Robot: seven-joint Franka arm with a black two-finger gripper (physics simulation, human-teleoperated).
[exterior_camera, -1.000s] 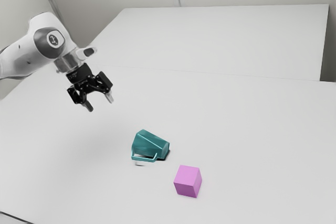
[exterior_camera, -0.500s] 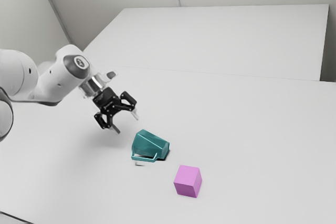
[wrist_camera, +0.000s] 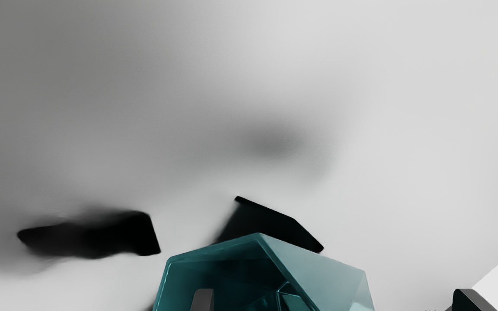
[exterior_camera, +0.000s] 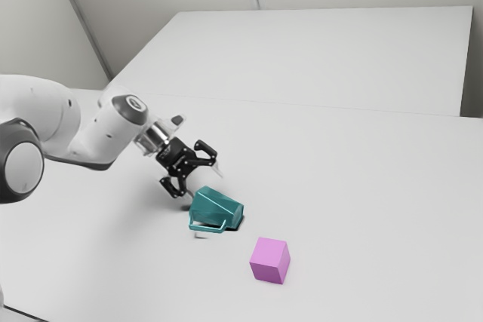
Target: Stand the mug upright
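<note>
My gripper (exterior_camera: 204, 185) is low at the mug's end that faces the exterior view's left, with its fingers spread wide. The teal mug (exterior_camera: 216, 208) lies on its side on the table, its handle toward the exterior view's bottom edge. In the wrist view, the gripper (wrist_camera: 333, 300) has its fingers far apart, and the mug (wrist_camera: 327, 268) shows its open mouth. One finger overlaps the mouth while the other stands off beyond the mug's outer wall. Whether a finger touches the mug, I cannot tell.
A pink cube (exterior_camera: 269, 260) rests on the white table (exterior_camera: 362, 186), a short way from the mug toward the exterior view's lower right. Dark shadows lie on the table beside the mug.
My arm has come down and toward the exterior view's right, bringing the hand from high above the table to the mug. The mug and the cube have not moved.
</note>
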